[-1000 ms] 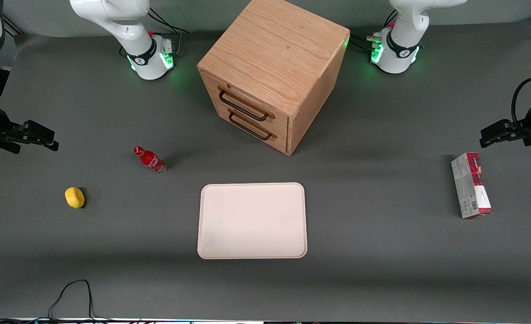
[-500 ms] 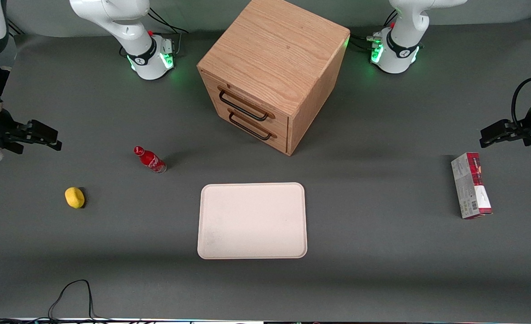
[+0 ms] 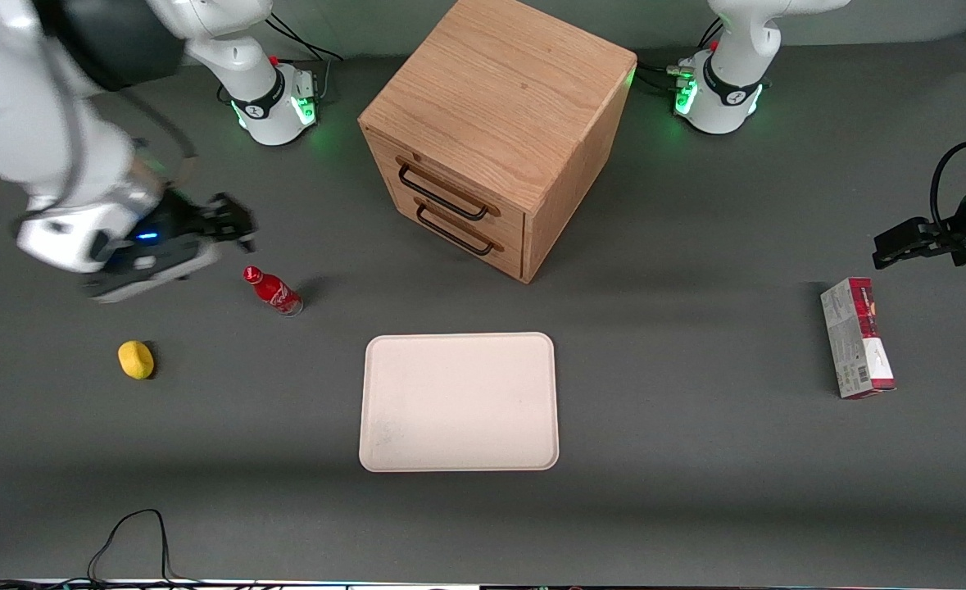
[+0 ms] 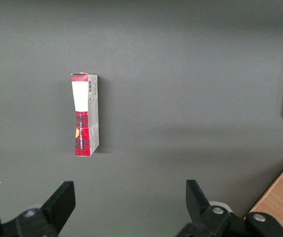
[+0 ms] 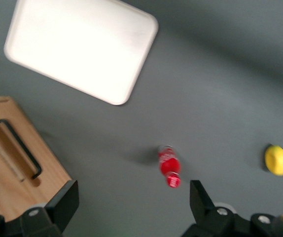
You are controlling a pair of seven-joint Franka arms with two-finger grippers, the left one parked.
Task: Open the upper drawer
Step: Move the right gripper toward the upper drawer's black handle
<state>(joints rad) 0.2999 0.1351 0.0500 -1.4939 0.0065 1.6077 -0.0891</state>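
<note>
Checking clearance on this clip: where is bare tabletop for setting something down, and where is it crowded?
Bare: the tray, and the table between tray and red box. Crowded: the open gripper hangs just above the red bottle, with the lemon nearby. The strip fronting the upper drawer is bare.

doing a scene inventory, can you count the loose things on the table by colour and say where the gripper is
Red: 2, bottle and box
Yellow: 1, lemon
Cream: 1, tray
Total: 4
The gripper hangs open above the table beside the bottle, clear of the upper drawer.
</note>
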